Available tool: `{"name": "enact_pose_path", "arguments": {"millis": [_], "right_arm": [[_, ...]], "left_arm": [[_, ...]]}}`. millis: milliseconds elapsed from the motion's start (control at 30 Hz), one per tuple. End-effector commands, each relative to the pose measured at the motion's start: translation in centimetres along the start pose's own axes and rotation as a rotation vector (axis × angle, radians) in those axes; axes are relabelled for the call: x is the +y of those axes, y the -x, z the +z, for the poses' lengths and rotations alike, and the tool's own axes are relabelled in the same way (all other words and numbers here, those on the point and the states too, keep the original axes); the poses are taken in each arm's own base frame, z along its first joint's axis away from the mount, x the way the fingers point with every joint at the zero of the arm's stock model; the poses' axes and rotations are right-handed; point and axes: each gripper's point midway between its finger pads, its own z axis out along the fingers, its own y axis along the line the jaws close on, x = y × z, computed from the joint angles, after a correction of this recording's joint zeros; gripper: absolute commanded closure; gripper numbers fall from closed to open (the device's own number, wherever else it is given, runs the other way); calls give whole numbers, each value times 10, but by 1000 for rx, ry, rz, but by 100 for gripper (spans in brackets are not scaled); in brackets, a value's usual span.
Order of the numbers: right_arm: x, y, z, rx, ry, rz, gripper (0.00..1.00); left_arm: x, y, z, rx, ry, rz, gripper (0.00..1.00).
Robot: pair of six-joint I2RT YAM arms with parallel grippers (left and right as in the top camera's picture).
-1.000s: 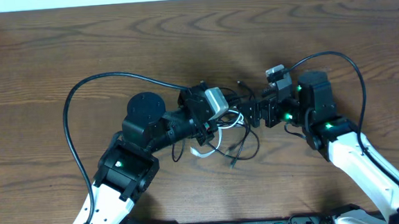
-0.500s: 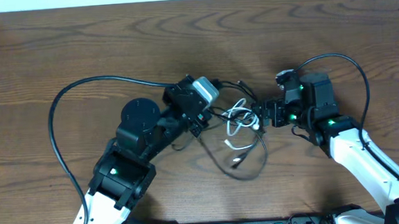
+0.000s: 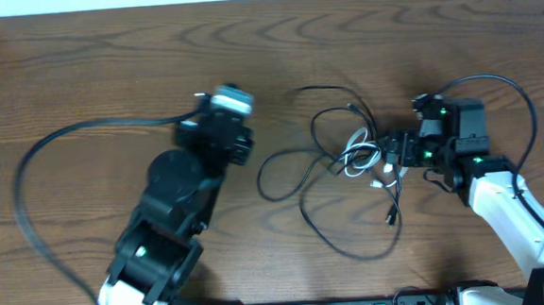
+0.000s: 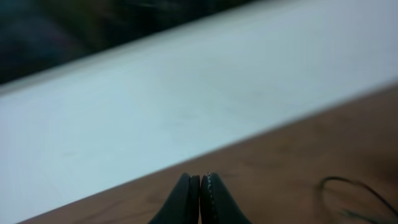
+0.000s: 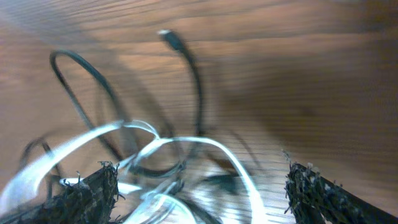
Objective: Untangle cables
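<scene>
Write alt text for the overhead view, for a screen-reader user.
Overhead view of a wooden table: a thin black cable sprawls in loose loops across the middle, with a bunched white cable tangled in at its right side. The right gripper sits open at the white bundle; the left arm stands apart on the left, touching neither cable.

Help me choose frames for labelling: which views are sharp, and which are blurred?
Overhead: sharp except for the blurred left arm, and evenly lit, with the white cable and black cable both crisp on the table. Left wrist: soft all over, only the shut left gripper readable. Right wrist: motion blur smears both cables, and the right gripper's fingers are somewhat clearer.
</scene>
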Motion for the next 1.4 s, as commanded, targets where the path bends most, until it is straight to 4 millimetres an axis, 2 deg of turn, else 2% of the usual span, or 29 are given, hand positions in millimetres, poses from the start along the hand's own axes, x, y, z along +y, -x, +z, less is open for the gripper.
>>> {"name": "enact_pose_path", "arguments": {"millis": [0,100,233,333,500,533,633,700,833,1000,1200,1367], "right_arm": [[-18,1,-1,-10,-70,24,16],[-19,1,-1,-7,-72,28,15],[-14,1,-1,-5,-40,25,13],[1,1,-1,2,44,18,12],[40,1,-7,-1,270,-127,11],[43,1,-8,-3,291,-146,10],[45,-1,-8,0,300,-180,7],[47,-3,-8,5,303,-186,6],[54,-7,-7,13,316,-223,4],[60,-12,-2,16,294,-323,4],[60,-17,7,31,227,-361,2],[66,-27,16,62,241,-379,1]], "left_arm": [[57,11,-20,-5,294,-45,93],[73,11,-29,2,381,-54,92],[71,9,-29,8,374,-51,92],[58,1,-23,39,297,-25,92],[28,-23,-11,123,148,6,92],[24,-27,-8,139,130,-2,90],[11,-46,0,204,90,-50,70],[3,-61,5,256,66,-67,65],[-13,-84,15,336,18,-87,59],[-33,-101,26,389,-50,-133,51],[-61,-111,28,429,-193,-155,42],[-69,-115,29,449,-221,-194,36]]}}
